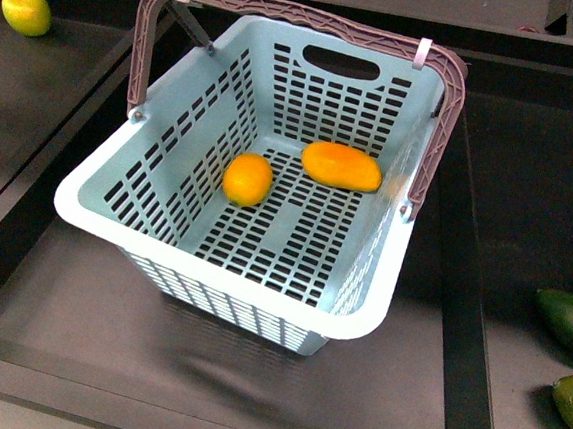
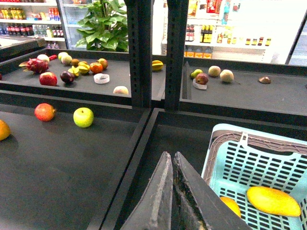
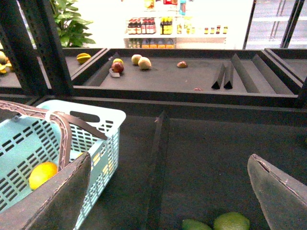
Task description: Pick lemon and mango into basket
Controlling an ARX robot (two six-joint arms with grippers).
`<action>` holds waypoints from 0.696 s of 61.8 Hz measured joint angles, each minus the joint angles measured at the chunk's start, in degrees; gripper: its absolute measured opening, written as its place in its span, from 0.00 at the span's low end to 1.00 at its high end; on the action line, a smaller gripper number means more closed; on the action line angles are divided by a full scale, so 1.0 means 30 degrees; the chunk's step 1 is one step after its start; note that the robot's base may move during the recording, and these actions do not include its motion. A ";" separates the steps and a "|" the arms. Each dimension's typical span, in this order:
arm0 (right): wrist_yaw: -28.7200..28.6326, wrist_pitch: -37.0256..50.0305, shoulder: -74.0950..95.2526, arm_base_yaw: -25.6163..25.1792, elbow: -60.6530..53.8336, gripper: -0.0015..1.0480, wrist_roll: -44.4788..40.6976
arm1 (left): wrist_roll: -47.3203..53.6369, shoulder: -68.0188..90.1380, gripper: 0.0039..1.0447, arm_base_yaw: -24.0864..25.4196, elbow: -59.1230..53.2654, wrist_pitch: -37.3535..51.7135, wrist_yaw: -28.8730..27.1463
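Both fruits, lemon [image 1: 247, 179] and mango [image 1: 342, 166], lie apart on the basket [image 1: 223, 275] floor; left jaws pressed together, right jaws spread, so a careless arm sweep could only nudge the basket.

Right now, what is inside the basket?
Two fruits lie on the slotted floor of the basket: the lemon and, apart from it toward the far wall, the mango. Nothing else shows inside; the front view sees the whole floor, so nothing is covered.
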 joint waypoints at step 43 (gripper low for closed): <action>0.0015 0.0000 0.0000 0.0000 0.0000 0.92 0.0000 | 0.0102 -1.0338 0.03 0.2965 -0.2769 -0.7235 0.2929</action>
